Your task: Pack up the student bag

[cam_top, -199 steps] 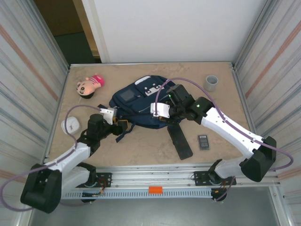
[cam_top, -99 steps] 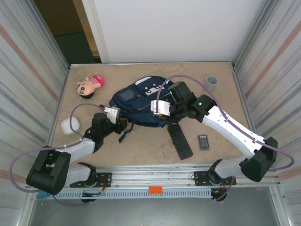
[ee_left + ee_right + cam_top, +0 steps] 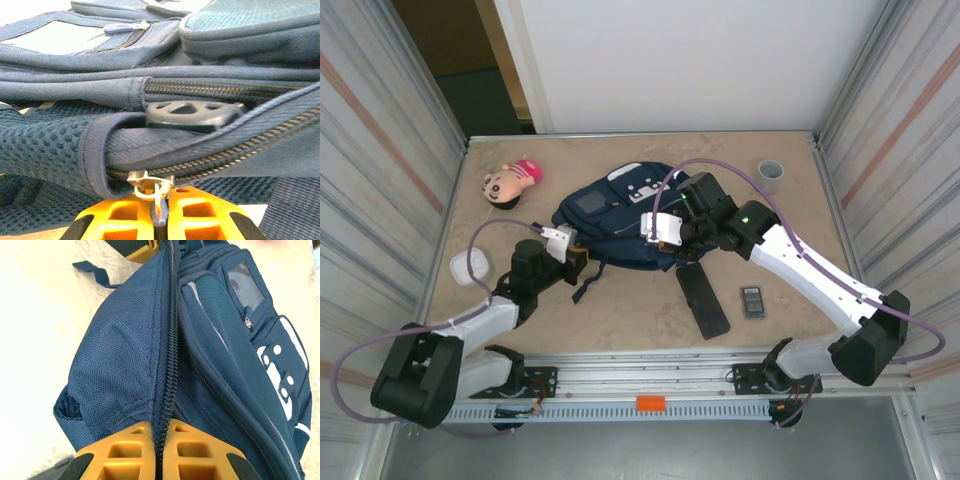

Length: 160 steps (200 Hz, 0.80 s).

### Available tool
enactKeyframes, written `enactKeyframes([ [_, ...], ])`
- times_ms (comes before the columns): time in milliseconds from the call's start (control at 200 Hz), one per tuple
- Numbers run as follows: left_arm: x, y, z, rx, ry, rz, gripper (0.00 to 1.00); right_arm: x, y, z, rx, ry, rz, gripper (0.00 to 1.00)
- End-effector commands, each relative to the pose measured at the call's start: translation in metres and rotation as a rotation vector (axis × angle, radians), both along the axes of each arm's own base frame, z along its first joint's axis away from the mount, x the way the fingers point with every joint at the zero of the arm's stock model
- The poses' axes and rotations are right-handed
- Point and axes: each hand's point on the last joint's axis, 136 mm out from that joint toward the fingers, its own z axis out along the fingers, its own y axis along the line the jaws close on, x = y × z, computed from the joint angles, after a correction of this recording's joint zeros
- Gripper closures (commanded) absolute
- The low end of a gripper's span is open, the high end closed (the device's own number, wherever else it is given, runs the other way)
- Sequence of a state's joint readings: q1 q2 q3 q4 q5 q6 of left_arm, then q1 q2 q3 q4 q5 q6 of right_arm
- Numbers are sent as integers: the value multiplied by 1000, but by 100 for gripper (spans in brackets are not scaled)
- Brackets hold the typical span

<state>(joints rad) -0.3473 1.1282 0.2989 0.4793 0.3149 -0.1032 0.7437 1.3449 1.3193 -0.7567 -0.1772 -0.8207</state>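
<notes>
Left claw (image 3: 161,214) clamps zip pull (image 3: 156,194) of student bag (image 3: 60,145), per wrist cam.

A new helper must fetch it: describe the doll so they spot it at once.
Start at the navy student bag in the middle of the table. Look past its left end, toward the far left corner: the doll lies there alone. Nothing else on the table has a face.

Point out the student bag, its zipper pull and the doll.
student bag (image 3: 620,226): top external view, navy front panel.
zipper pull (image 3: 147,179): left wrist view, its metal loop.
doll (image 3: 502,186): top external view, its face.
</notes>
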Motion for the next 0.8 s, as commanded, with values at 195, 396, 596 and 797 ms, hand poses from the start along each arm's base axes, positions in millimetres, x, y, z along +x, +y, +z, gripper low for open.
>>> enactKeyframes([
  [195, -29, -36, 54, -79, -97, -251, 100, 18, 20, 23, 141, -64, -54, 100],
  [396, -60, -63, 87, -129, -137, -462, 100, 19, 34, 9, 154, -64, -89, 100],
  [596, -92, -83, 109, -149, -139, -654, 100, 20, 53, -11, 189, -23, -132, 100],
  [797, -82, -79, 89, -82, -29, -561, 100, 18, 70, -24, 282, 59, -231, 91],
])
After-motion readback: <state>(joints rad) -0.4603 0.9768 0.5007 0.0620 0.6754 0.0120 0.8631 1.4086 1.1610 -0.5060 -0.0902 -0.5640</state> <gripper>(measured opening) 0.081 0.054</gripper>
